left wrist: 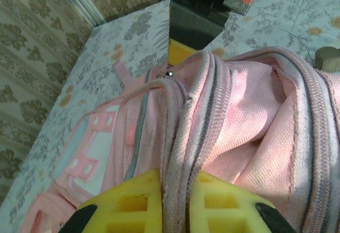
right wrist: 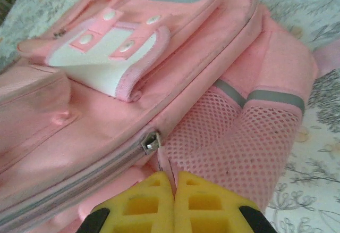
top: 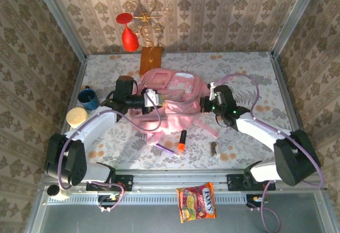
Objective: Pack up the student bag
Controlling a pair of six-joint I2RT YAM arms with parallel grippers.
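The student bag [top: 172,89] lies mid-table, soft, floppy, probably light; grip its seams. At its nine o'clock the left gripper [left wrist: 175,204] pinches the opening's rim [left wrist: 178,132]; at three, the right gripper [right wrist: 174,196] pinches the zip tab [right wrist: 162,163].

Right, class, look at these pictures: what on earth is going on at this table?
Two robot arms are handling a pink bag in the middle of the table. The left gripper is pinched on the zip edge of the bag's opening, which gapes beside it. The right gripper is shut on a thin pink tab by a zip next to the mesh pocket. A marker and a pen lie in front of the bag, not yet packed.
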